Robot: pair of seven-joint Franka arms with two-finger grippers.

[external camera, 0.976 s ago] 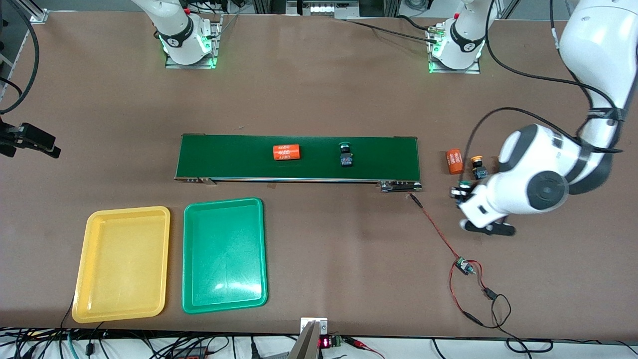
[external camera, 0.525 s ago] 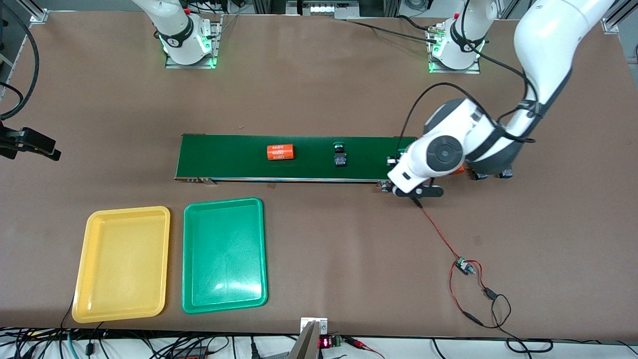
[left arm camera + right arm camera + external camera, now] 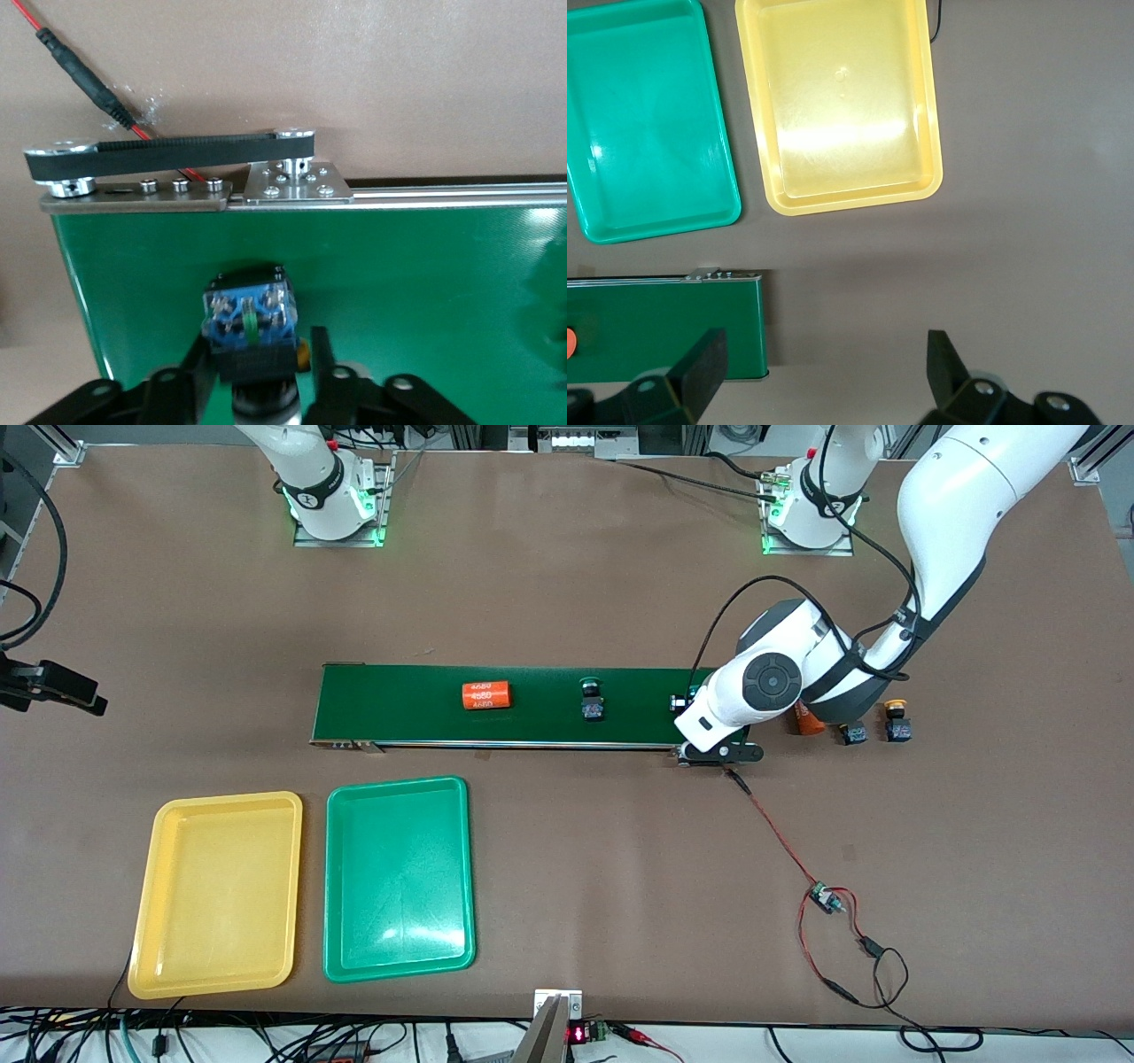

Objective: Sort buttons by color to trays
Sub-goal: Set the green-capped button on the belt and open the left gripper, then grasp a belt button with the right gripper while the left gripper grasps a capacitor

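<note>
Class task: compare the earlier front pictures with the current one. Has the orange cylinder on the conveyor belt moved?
Yes. The orange cylinder has travelled along the conveyor belt toward the right arm's end of the table, closing on that end of the belt frame.

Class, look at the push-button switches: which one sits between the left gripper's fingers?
The button on the conveyor belt, at the left arm's end, between the fingers of the left gripper. Another rides mid-belt; two stand off the belt on the table.

Two white Franka arms, each base lit by green lights at the frame's top. Upper right, the left arm's glossy white shells meet dark grey joint bands and a round grey cap, a black cable looping alongside. Wrist views show matte black fingers with silver screws.
</note>
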